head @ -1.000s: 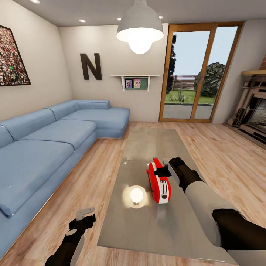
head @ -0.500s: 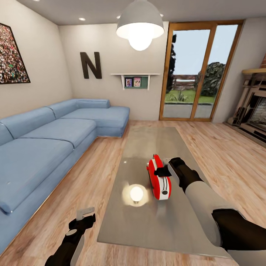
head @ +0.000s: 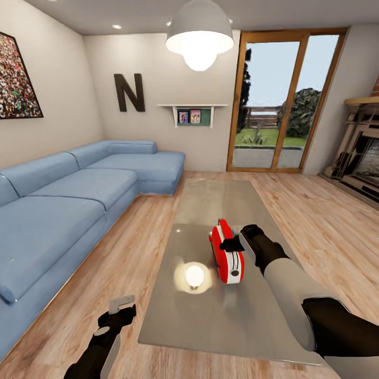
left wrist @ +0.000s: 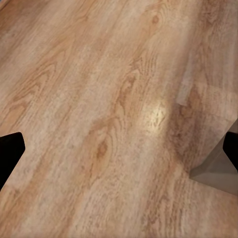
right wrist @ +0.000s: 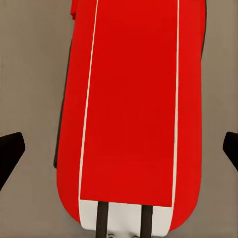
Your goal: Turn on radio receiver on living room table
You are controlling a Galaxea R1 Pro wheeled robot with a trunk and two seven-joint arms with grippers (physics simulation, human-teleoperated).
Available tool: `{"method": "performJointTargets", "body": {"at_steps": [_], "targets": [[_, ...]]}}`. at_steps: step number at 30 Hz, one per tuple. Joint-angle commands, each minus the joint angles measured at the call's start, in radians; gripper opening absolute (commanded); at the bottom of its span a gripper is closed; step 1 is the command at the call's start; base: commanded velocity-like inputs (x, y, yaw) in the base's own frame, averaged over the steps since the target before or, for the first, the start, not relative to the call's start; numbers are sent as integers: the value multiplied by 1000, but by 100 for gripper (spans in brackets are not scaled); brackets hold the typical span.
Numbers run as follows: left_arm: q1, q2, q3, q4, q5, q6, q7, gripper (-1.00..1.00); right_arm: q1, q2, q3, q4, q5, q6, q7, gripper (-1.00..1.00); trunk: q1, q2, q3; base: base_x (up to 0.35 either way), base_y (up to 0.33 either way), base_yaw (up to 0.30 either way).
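the radio receiver [head: 227, 254] sits on the glossy grey table [head: 210, 326] in the living room, roughly mid-table, with the reflection of the pendant lamp [head: 199, 35] glowing on the surface just beside it. the right gripper [head: 235, 243] hangs directly over the top of the radio; in the right wrist view the red body [right wrist: 134, 104] lies between the two dark fingertips [right wrist: 10, 151], which stand spread wide at either edge, so the gripper is released and grips nothing. whether it touches the radio cannot be told. the left gripper [head: 120, 310] hovers low over the wood floor [head: 126, 263] just off the table's near corner, its fingers [left wrist: 9, 153] likewise parted wide and holding nothing. the blue sofa [head: 68, 200] runs along the wall at the left.
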Motion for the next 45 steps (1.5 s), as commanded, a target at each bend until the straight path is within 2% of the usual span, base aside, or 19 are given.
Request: {"method": "performJointTargets", "body": {"at_steps": [1,3,16,17,45], "targets": [[0,0,0,0,0,0,0,100,0,0,0,0,0,0,0,100,4,-7,-3,0,0,0],[0,-1,0,0,0,0,0,100,-1,0,0,1,0,0,-1,100,12,-21,-9,0,0,0],[0,-2,0,0,0,0,-1,100,0,0,0,1,0,0,-8,100,12,-21,-9,0,0,0],[0,-2,0,0,0,0,-2,100,0,0,0,1,0,-1,-9,-100,12,-21,-9,0,0,0],[0,-4,-12,0,-3,0,-4,100,0,0,1,1,3,-10,-10,-100,12,-21,-9,0,0,0]]}}
